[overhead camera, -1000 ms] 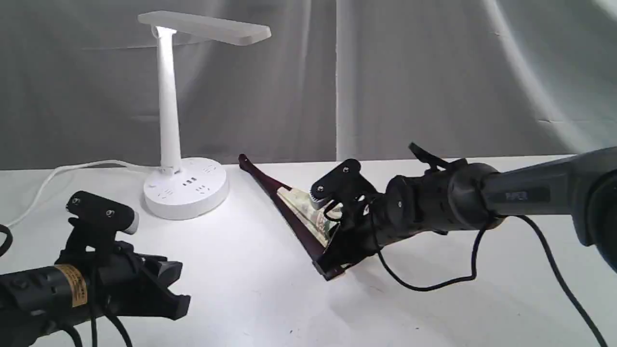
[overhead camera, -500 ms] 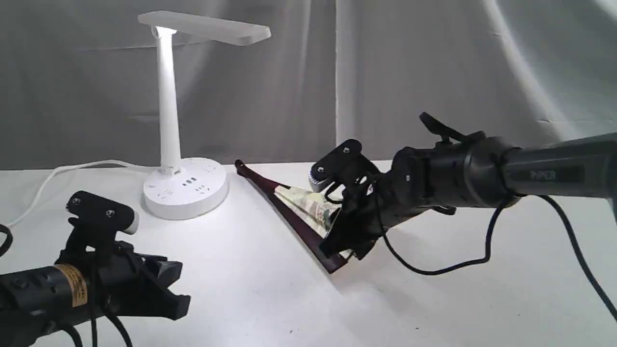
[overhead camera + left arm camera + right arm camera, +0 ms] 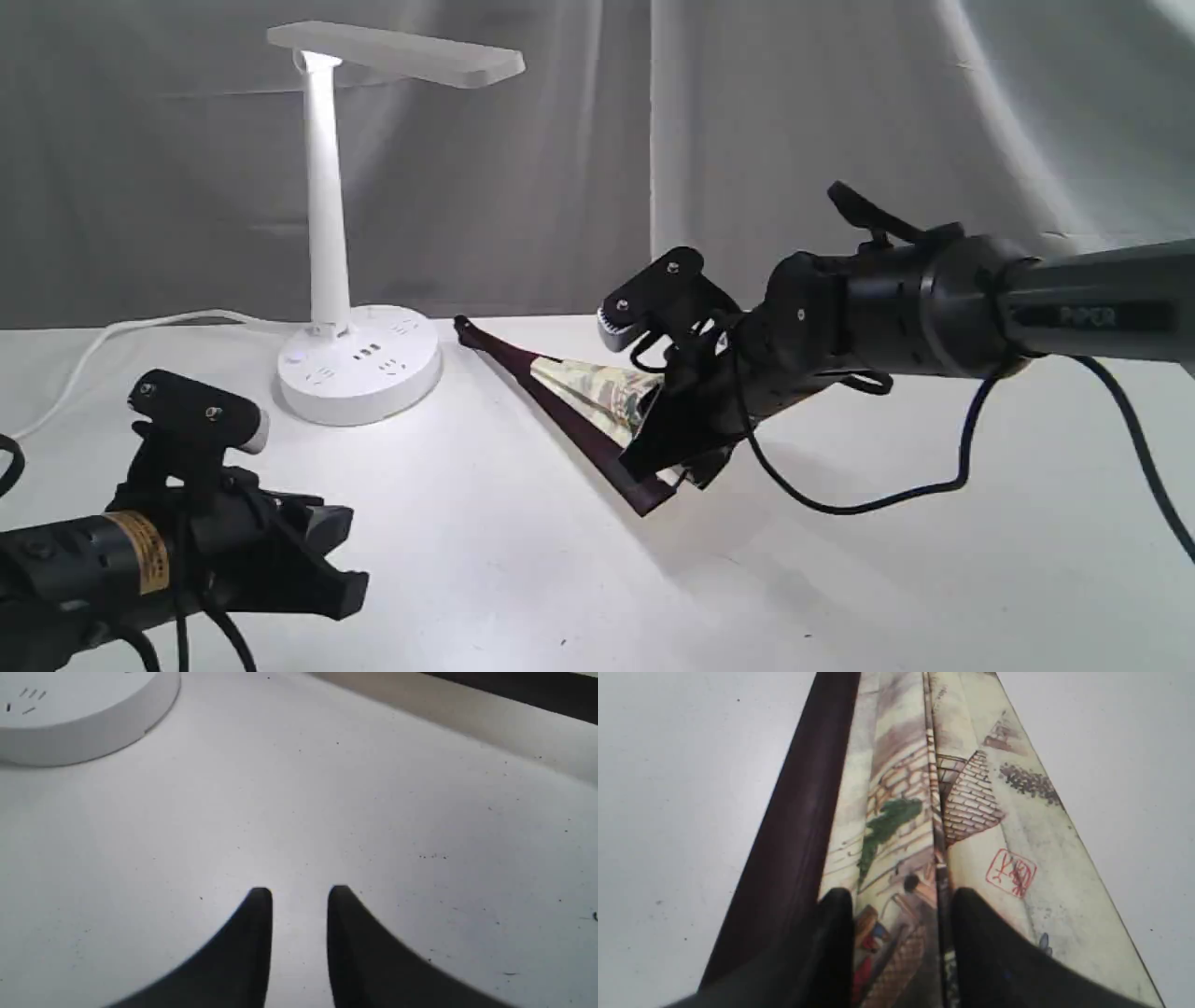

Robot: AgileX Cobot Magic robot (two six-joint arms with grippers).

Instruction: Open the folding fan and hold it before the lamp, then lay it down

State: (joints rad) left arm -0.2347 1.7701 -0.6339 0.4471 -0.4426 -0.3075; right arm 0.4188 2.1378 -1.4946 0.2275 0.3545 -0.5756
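Fingers [image 3: 833, 919] of your right gripper [image 3: 896, 900] pinching a bundle of pleats at the wide end of the folding fan [image 3: 590, 399], fan partly spread over the table [image 3: 485, 560], narrow end near the lamp [image 3: 327, 215] base, your left gripper [image 3: 299, 893] fingers slightly apart, empty, low over the table

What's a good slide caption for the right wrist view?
Right claw clamped on a partly opened folding fan, its painted village pleats spreading over the white table.

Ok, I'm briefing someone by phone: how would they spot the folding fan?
Find the lit white lamp. Right of its round base is the folding fan, gripped by the right gripper. Only it has maroon ribs and painted paper.
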